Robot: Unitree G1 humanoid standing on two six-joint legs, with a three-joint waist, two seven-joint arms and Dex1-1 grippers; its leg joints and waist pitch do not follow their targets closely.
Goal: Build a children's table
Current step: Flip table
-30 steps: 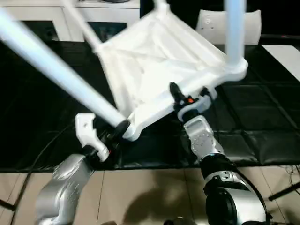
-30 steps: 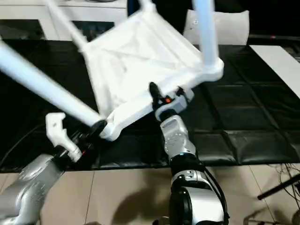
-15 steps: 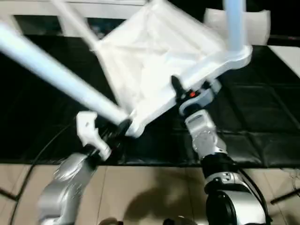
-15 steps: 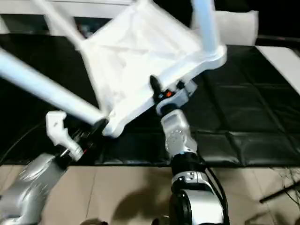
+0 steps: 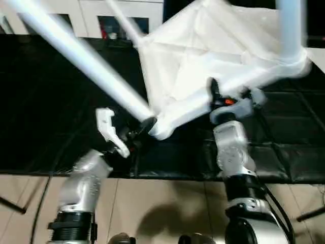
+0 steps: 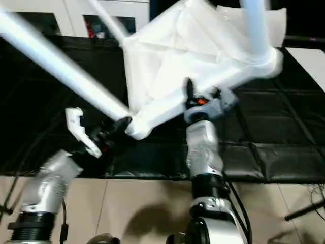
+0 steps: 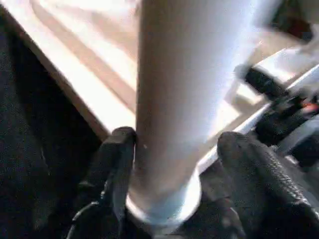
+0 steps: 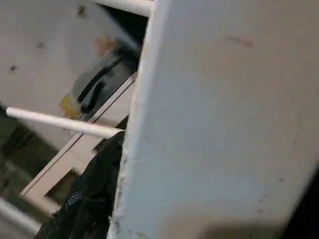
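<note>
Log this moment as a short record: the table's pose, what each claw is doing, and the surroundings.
table: children's table tilted, ribbed underside facing the camera, legs fitted
left claw: left claw around the base of a leg at the near corner socket
right claw: right claw on the table's near edge, fingers not clear
surface: black mat
background: white cabinet

Table top blurred; legs cut off at top edge. Right gripper half hidden behind rim.
</note>
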